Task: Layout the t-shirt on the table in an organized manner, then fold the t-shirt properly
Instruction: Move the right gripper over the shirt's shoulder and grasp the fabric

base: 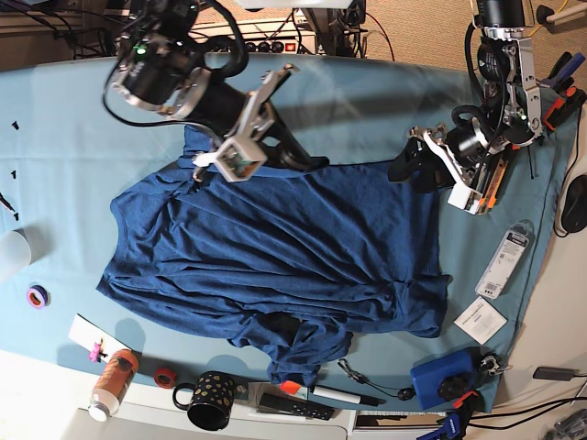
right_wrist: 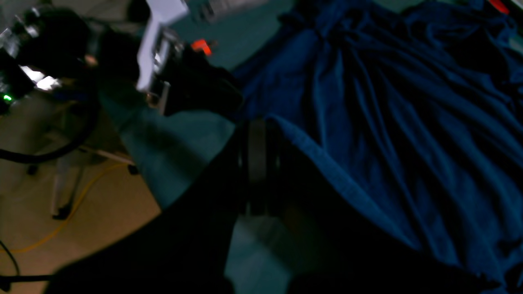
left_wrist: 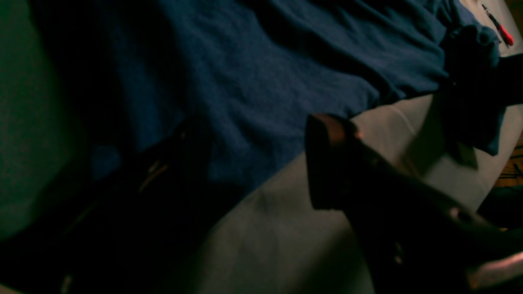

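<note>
From the base view: the t-shirt (base: 275,257) lies spread across the middle of the desk (base: 73,137), mostly flat but rumpled, with long creases running through the body. One sleeve is bunched and folded under itself at the near edge, just beside the marker (base: 330,396) and the black mug (base: 209,401).

Right end effector (base: 301,156): clenched. In its own wrist view the shirt's edge runs right up against the fingers, so I judge it is pinching the hem, but the picture is dark and blurred and I would not swear to it.

Left end effector (base: 408,165): released, jaws standing part open, hovering at the shirt's other far corner. In the left wrist view one finger (left_wrist: 327,159) is above bare desk just beside the fabric edge, holding nothing.

Step in hand, my judgement: layout not finished; folding has not begun.

Risks from here:
- If the left side closes where it is, it may catch only the teal cover or nothing at all; the fabric edge runs between the jaws in view, but lies below them.
- Pulling with one corner held only would skew the shirt and deepen the creases.
- A drag toward the near edge could sweep the bunched sleeve into the mug, the marker or the red tape roll (base: 163,377).
- The crumpled sleeve, left alone, would spoil any fold.
</note>
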`<state>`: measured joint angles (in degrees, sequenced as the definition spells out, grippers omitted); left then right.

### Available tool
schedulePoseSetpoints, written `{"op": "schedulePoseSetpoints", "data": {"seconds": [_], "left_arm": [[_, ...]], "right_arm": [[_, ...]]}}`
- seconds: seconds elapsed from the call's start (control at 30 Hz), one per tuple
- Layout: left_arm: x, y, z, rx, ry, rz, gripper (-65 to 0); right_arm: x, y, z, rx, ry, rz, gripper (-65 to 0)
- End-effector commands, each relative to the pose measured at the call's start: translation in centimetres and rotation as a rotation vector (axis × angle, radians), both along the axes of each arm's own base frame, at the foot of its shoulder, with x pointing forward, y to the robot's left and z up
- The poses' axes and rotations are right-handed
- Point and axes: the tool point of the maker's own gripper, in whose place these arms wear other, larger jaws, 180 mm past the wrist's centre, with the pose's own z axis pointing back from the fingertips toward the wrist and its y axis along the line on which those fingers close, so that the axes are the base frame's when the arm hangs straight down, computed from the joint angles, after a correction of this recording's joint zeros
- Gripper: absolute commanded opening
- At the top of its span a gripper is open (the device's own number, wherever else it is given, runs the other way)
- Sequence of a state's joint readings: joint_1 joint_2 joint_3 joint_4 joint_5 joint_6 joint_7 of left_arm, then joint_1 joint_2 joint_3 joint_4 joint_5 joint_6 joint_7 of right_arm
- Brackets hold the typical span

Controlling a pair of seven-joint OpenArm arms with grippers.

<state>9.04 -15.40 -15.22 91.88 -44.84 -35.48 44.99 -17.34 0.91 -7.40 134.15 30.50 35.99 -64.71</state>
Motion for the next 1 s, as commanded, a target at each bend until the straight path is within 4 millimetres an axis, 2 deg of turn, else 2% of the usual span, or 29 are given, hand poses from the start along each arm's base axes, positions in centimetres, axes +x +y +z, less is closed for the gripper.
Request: {"op": "schedulePoseSetpoints", "data": {"seconds": [0.0, 0.13, 0.27, 0.37, 0.43, 0.7, 0.97], "left_arm": [[0.8, 0.2, 1.4, -0.021, -0.052, 0.008, -28.5], [0.8, 0.5, 1.0, 0.023, -0.054, 0.008, -28.5], [1.0, 1.4, 0.1, 0.114, -0.062, 0.019, -28.5], [1.0, 2.4, -0.8, 0.165, -0.030, 0.057, -28.5], [0.6, 2.6, -1.3, 0.178, -0.012, 0.064, -28.5], [-1.6, 2.6, -2.7, 0.166, 0.027, 0.070, -28.5], [-2.8, 2.4, -3.3, 0.165, 0.047, 0.053, -28.5]], "right_arm": [[0.0, 0.6, 1.1, 0.029, -0.037, 0.010, -65.0], [0.0, 0.7, 0.9, 0.013, -0.038, 0.013, -65.0], [0.4, -0.1, 0.2, -0.044, -0.042, -0.015, -65.0], [0.7, -0.3, 0.3, -0.054, -0.058, -0.027, -51.4], [0.8, -0.4, 0.4, -0.056, -0.069, -0.034, -47.5], [1.3, -0.6, 0.7, -0.065, -0.098, -0.050, -47.5], [1.3, -0.5, 0.8, -0.057, -0.103, -0.051, -47.5]]}}
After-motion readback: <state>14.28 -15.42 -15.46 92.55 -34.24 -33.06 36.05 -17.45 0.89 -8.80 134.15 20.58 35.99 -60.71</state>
